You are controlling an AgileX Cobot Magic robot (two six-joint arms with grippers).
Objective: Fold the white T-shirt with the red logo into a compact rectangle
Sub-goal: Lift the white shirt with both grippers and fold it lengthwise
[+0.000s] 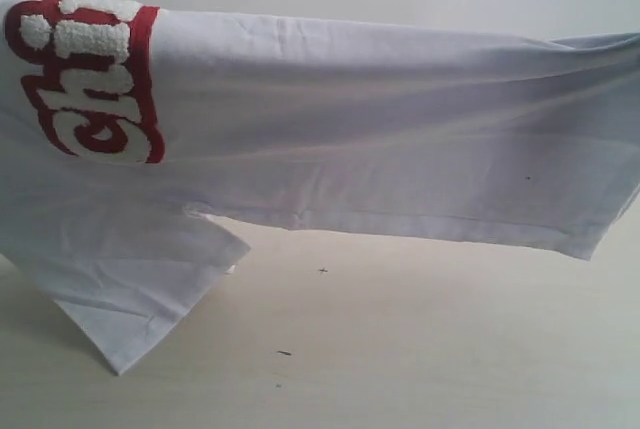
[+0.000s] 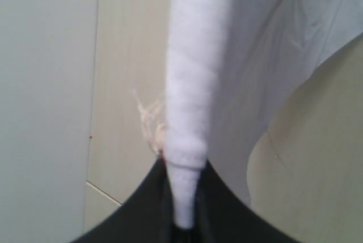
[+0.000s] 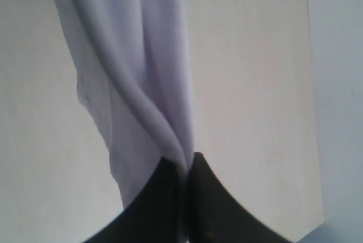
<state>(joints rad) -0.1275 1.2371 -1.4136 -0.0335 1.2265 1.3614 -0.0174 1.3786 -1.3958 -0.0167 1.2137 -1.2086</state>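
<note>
Hangs stretched in the air from left to right above the pale table (image 1: 430, 349): the white T-shirt (image 1: 380, 139), lifted clear on the right, sagging on the left, with a sleeve (image 1: 130, 299) drooping toward the tabletop; contact there unclear. Shows the red logo (image 1: 95, 84) at the far left edge, turned on its side and partly cut off. Clamped at one bunched edge by the left gripper (image 2: 184, 197), fingers pinching cloth. Clamped likewise by the right gripper (image 3: 185, 180), fingers pressed together on gathered folds.

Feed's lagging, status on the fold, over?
Left gripper, right gripper shut on white T-shirt. Shirt lifted over table, stretched between them. Nothing in the way.
</note>
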